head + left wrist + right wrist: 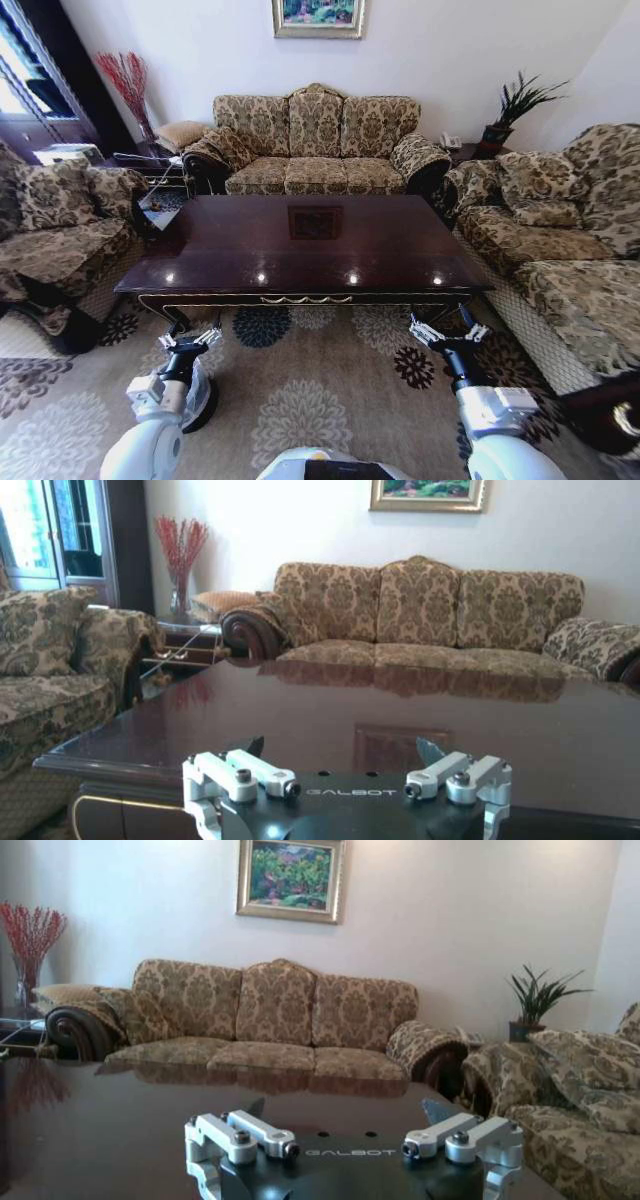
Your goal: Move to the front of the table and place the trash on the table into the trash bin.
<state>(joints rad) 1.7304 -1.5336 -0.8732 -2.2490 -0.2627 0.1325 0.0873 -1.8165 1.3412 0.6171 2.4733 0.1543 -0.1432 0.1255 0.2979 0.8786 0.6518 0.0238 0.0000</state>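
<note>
Before the table [300, 245], I see both grippers, left [188, 340] and right [447, 333], jaws apart; sofas [315, 145] surround its tabletop.

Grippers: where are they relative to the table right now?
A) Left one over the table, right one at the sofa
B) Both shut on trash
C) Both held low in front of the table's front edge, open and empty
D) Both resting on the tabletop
C: in the head view the left gripper and right gripper sit over the carpet just short of the table, jaws spread with nothing between them.
</note>
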